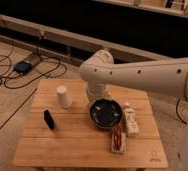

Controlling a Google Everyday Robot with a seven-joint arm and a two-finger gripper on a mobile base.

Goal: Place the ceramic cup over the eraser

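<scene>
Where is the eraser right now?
In the camera view the eraser sits left on the table, just in front of the ceramic cup; the pincer hangs just behind the black bowl.

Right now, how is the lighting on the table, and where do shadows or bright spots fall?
Camera view: warm, dim light on the wooden table. Camera view: the ceramic cup and arm look brightest; the eraser and black bowl read as dark shapes. Camera view: the end effector sits shaded behind the bowl.

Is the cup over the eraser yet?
No: the cup stands apart from the uncovered eraser, with the tool behind the bowl.
</scene>
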